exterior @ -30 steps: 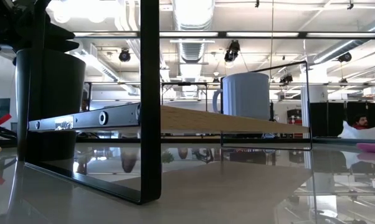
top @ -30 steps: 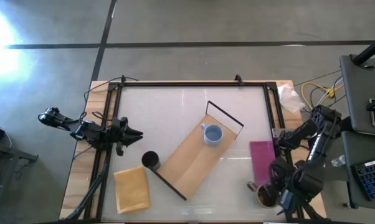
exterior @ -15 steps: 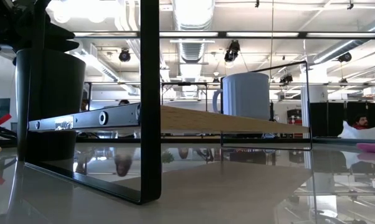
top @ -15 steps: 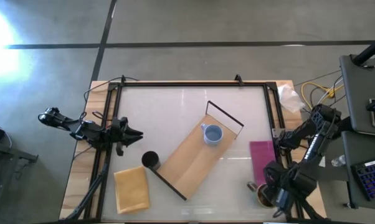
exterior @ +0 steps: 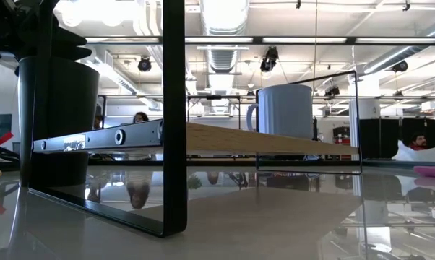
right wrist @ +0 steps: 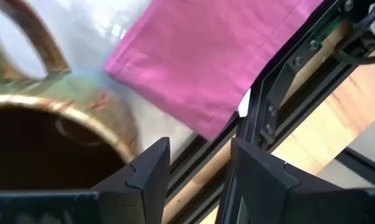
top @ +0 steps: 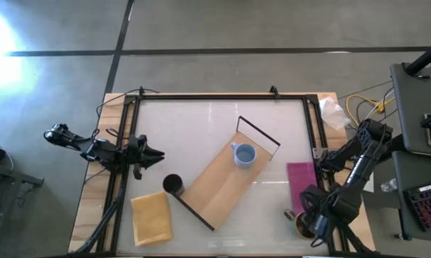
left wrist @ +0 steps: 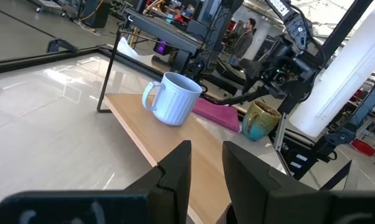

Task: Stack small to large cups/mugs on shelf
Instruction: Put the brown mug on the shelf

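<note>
The light blue mug [top: 243, 154] stands upright on the shelf [top: 219, 188], near its far right end; it also shows in the low view [exterior: 285, 110] and the left wrist view [left wrist: 173, 98]. The small black cup [top: 172, 184] stands on the table against the shelf's near left frame [exterior: 174, 115]. The glossy brown mug [top: 299, 225] stands at the table's near right corner, half hidden under my right gripper [top: 311, 222]. That gripper is open, its fingers just beside the mug's rim [right wrist: 106, 134]. My left gripper [top: 157, 153] waits open at the table's left side.
A pink cloth [top: 300, 183] lies to the right of the shelf, just behind the brown mug. A yellow-tan pad [top: 151, 217] lies at the near left. A black metal frame [right wrist: 281, 81] runs along the table's right edge, close to my right fingers. People show in the room behind.
My right gripper has moved down a little, closer over the brown mug. The mugs, the cup and the shelf have stayed in place.
</note>
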